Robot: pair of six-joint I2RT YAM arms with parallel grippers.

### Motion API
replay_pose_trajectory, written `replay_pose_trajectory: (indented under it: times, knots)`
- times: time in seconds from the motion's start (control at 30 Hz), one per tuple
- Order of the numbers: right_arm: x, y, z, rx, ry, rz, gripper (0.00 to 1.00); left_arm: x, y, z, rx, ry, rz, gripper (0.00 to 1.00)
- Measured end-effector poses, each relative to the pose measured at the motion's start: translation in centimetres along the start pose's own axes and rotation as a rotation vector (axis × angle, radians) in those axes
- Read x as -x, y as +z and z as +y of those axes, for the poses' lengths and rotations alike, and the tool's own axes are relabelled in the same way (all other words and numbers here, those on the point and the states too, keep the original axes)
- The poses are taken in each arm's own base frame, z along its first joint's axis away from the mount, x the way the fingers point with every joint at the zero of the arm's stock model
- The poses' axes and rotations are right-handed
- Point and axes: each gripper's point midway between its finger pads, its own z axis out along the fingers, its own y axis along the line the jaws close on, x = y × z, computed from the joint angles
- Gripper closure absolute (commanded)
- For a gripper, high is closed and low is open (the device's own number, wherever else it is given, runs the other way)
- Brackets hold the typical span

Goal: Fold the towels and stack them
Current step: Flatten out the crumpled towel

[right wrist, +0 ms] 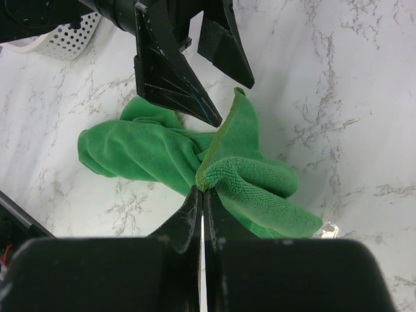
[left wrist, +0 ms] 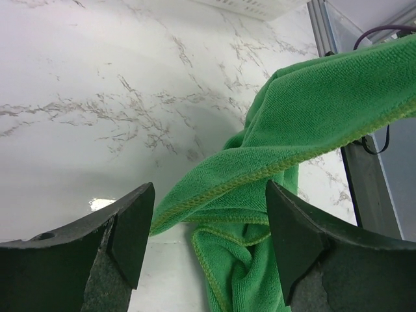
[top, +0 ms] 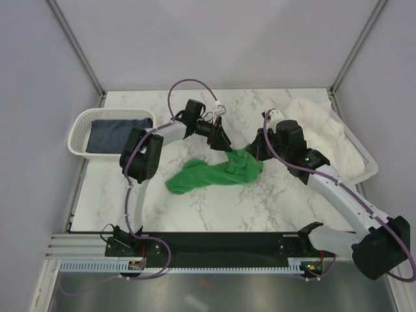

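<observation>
Pinching a hemmed edge of the green towel (right wrist: 149, 153), the right gripper (right wrist: 203, 190) has its two fingers pressed flat together with the cloth caught at their tips. From that pinch a ridge of the edge rises up and away toward the left gripper (right wrist: 233, 104). The rest of the towel sags in rumpled folds onto the marble table (right wrist: 338, 97).

The left gripper (left wrist: 209, 195) stands with its jaws spread wide. In its own wrist view, a hemmed band of the green towel (left wrist: 312, 110) runs slantwise across the gap between the two fingers, and more folds hang below. I cannot tell whether either finger touches the cloth.

From above, the two grippers meet near the middle of the table (top: 214, 208). The left gripper (top: 222, 142) reaches in from the left and the right gripper (top: 255, 151) from the right, both at the right-hand end of the green towel (top: 208, 174). The towel lies as a long crumpled rope trailing down and left, unfolded.

Well apart at the left edge, a white basket (top: 78, 123) holds the navy towel (top: 117, 133), lying flat inside it. At the far right, the white towel (top: 318, 127) is heaped in a second white basket (top: 365, 168) and bulges over its rim.
</observation>
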Motion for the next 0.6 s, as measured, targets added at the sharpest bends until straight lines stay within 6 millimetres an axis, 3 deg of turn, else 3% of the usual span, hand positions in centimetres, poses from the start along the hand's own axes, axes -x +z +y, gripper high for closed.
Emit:
replay_pose_trajectory:
  times: [0.37, 0.6]
  knots:
    - [0.2, 0.1, -0.4, 0.02, 0.047, 0.008, 1.0, -0.1, 1.4, -0.7, 0.009, 0.015, 0.054, 0.22]
    - [1.5, -1.0, -1.1, 0.006, 0.073, -0.042, 1.0, 0.6, 1.7, -0.1, 0.004, 0.044, 0.058, 0.37]
